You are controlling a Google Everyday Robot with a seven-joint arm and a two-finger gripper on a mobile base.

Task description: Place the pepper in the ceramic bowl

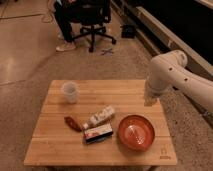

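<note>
The pepper (pixel 72 123) is small and dark red and lies on the wooden table (pixel 120 92), left of centre. The ceramic bowl (pixel 136 132) is wide, reddish-orange and glossy, and stands at the front right of the table with nothing in it. My white arm comes in from the right. Its gripper (pixel 149 98) hangs over the table's right edge, behind the bowl and far to the right of the pepper.
A translucent plastic cup (pixel 70 92) stands at the back left. A small white bottle (pixel 100 116) lies on its side mid-table, with a red-and-white box (pixel 98 133) in front of it. An office chair (pixel 92 20) and a seated person's foot (pixel 65 46) are on the floor beyond.
</note>
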